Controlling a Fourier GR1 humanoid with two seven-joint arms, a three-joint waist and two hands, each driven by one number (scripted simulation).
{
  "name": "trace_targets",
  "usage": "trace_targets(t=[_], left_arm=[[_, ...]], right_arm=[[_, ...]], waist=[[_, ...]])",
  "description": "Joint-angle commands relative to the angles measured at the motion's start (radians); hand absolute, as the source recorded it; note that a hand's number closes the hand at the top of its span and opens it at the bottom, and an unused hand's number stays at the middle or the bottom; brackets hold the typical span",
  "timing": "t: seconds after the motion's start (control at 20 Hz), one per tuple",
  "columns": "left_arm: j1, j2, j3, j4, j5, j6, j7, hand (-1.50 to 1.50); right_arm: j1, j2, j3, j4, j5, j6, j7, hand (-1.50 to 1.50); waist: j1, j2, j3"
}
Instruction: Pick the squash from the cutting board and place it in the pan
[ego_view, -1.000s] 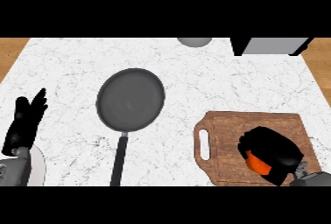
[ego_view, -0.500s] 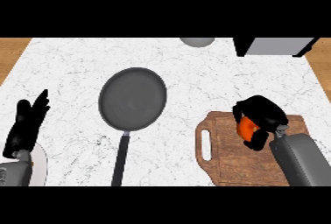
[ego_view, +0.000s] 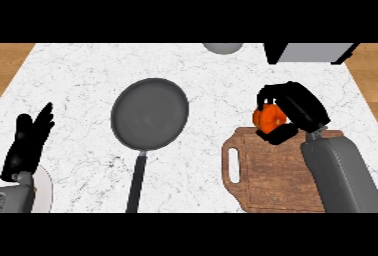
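Orange squash sits curled in the black right hand, seemingly lifted off the brown wooden cutting board; next, carry left over the round dark pan.

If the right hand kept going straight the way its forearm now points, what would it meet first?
The right hand, curled round the squash, points up and slightly left in the view. Bare counter lies ahead; the black-and-grey box at the far edge seems first, though height is unclear.
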Motion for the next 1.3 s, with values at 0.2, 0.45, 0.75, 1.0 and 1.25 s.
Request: trace_targets(t=[0.2, 0.45, 0.75, 1.0, 1.25], left_arm=[[-0.024, 0.005, 0.021, 0.047, -0.012, -0.006, -0.026, 0.00], [-0.008, -0.022, -0.010, -0.024, -0.024, -0.001, 0.018, 0.00], [-0.051, -0.023, -0.018, -0.004, -0.035, -0.003, 0.038, 0.00], [-0.026, -0.050, -0.027, 0.007, -0.042, 0.002, -0.012, 0.00], [-0.039, -0.006, -0.001, -0.001, -0.007, -0.052, 0.001, 0.00]], right_arm=[[-0.047, 0.115, 0.026, -0.136, -0.071, 0.052, 0.083, 1.50], [-0.201, 0.213, 0.086, -0.002, -0.094, 0.004, 0.224, 1.50], [-0.388, 0.216, 0.131, 0.302, -0.294, -0.152, 0.299, 1.50], [-0.544, 0.217, 0.224, 0.528, -0.446, -0.262, 0.326, 1.50], [-0.583, 0.217, 0.351, 0.705, -0.563, -0.396, 0.295, 1.50]], waist=[[-0.002, 0.001, -0.001], [0.009, 0.003, -0.001], [0.036, 0.011, 0.000], [0.047, 0.012, -0.001], [0.086, 0.020, -0.001]])
